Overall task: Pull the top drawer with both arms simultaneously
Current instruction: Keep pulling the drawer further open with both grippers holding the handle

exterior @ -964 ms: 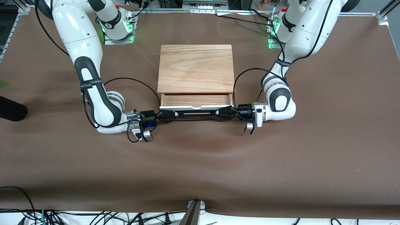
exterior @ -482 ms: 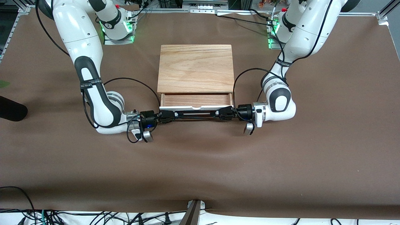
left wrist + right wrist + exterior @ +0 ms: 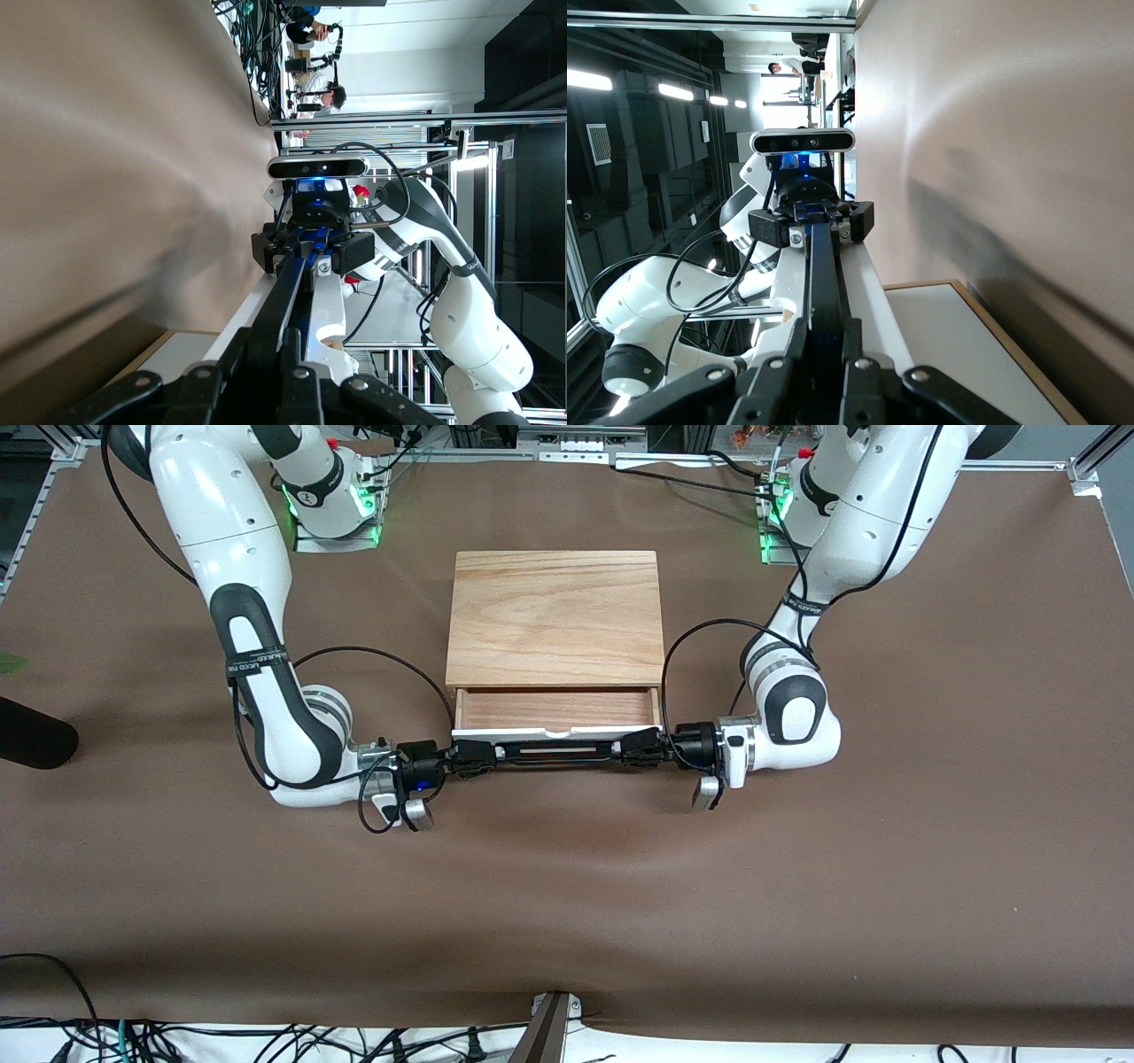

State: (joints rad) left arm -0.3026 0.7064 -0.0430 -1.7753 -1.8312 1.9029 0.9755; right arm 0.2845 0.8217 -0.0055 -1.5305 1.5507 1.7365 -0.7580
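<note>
Brown surface [image 3: 567,886] is carrying the box mid-table; you are seeing the top drawer [image 3: 556,710] standing partly out. Left gripper [image 3: 640,747] and right gripper [image 3: 476,755] are each clamping an end of its handle [image 3: 556,749] (more travel looks likely).

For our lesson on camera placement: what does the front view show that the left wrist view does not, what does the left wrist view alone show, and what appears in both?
Front view only: the light-wood top of the box, the shallow drawer's reddish-brown wood interior pulled partly out, and most of both white arms.

Left wrist view only: the people past the table edge.

Both: the long black bar handle, the left claw shut on one end, the right claw shut on the other, and the brown table cover.
</note>
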